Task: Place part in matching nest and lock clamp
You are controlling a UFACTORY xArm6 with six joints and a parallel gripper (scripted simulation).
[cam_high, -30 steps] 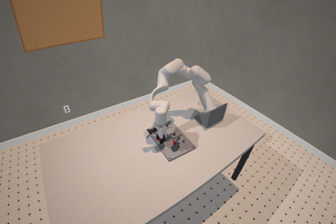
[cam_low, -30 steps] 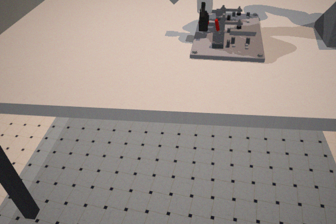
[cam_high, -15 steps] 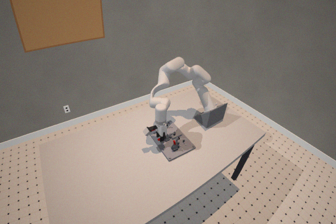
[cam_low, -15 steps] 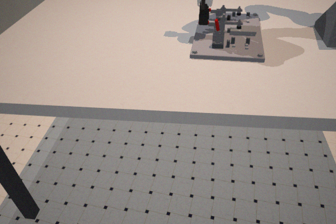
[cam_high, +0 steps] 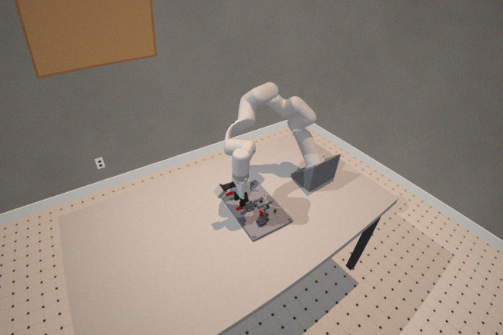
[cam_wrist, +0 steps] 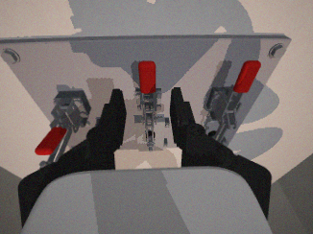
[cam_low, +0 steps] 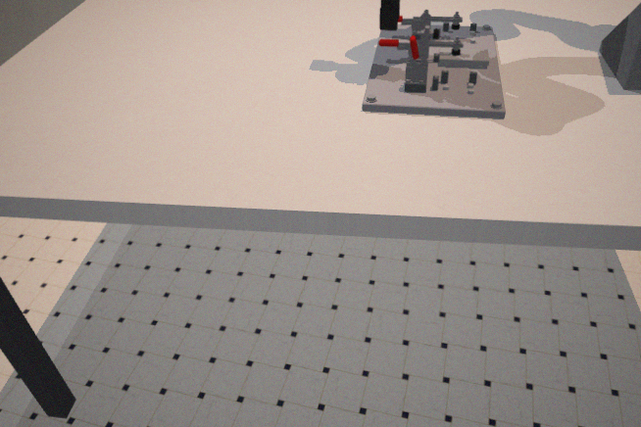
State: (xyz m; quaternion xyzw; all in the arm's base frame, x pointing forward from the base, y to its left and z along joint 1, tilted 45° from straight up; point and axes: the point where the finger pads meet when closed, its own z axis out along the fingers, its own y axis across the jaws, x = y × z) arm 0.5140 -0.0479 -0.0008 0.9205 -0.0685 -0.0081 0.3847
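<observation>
The grey fixture plate (cam_low: 434,73) carries three toggle clamps with red handles. In the wrist view the middle handle (cam_wrist: 147,75) lies flat and points toward the plate's edge. The right handle lies flat toward that edge too, and the left handle (cam_wrist: 50,141) stands at another angle. My gripper (cam_wrist: 147,100) is open and empty, a little above the middle clamp, with one finger on each side of its linkage and touching nothing. A pale block (cam_wrist: 149,157), apparently the part, lies on the plate under that clamp's bar, partly hidden by my wrist. The gripper also shows over the plate's left edge in the exterior view (cam_low: 389,15).
Stop blocks, side blocks and rest pads stick up across the plate (cam_high: 262,215). The arm's grey base box (cam_high: 317,175) stands at the table's far right. The table edge runs in front of the plate.
</observation>
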